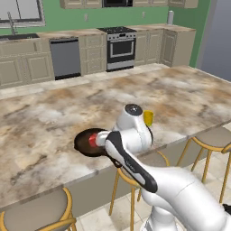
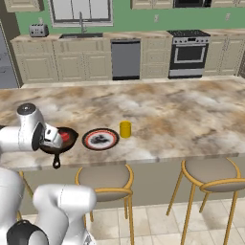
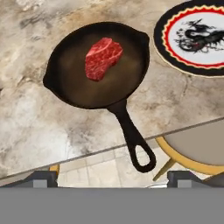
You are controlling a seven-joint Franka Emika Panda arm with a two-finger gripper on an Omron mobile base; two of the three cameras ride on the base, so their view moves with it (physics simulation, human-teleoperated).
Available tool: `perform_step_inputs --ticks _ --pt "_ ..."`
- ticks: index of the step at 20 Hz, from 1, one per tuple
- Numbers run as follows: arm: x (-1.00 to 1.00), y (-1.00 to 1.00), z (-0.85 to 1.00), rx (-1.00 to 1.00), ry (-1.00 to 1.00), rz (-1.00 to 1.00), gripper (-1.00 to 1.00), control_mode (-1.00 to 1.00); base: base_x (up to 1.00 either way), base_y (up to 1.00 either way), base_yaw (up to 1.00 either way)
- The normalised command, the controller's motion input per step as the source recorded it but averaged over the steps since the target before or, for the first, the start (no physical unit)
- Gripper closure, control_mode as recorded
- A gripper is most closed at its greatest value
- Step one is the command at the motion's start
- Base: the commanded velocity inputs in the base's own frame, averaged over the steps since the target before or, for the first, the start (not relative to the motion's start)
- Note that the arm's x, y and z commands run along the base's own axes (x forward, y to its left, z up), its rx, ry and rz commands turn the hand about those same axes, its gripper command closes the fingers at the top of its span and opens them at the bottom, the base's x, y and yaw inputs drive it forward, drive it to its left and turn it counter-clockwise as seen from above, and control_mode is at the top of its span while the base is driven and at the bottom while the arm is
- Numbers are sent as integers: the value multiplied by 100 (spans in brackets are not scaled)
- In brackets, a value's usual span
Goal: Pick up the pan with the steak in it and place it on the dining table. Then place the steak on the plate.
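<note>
A raw red steak (image 3: 103,58) is contained in the round black frying pan (image 3: 78,87) on the marbled dining table (image 3: 30,118). The red-rimmed plate (image 3: 192,37) is seen at two o'clock. The gripper (image 3: 112,177) is spread wide, empty.

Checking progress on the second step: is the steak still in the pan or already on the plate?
In the pan. The steak lies on the floor of the pan, and the plate beside it carries no meat.

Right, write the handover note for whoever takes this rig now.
Gripper: open, empty, above the pan's handle end.
Pan: on the dining table near its stool-side edge, handle reaching out over the edge.
Steak: in the pan.
Plate: on the table beside the pan, apart from it; yellow cup just past the plate.
Done: pan placed on the table.
Left: move the steak onto the plate.
</note>
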Motion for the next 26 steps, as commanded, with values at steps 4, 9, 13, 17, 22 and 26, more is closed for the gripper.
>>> perform_step_inputs --ticks 4,9,13,17,22,26 --pt "85 45 1 -8 -1 -15 -100 -100 0 0 0" --pt "83 25 0 -4 2 -8 -100 -100 0 0 0" --pt "59 0 0 0 11 0 -100 -100 0 0 0" --pt "4 2 0 -1 5 1 -100 -100 0 0 0" --pt "21 7 -18 -1 3 0 -100 -100 0 0 0" --pt "24 10 -35 -1 2 0 -100 -100 0 0 0"
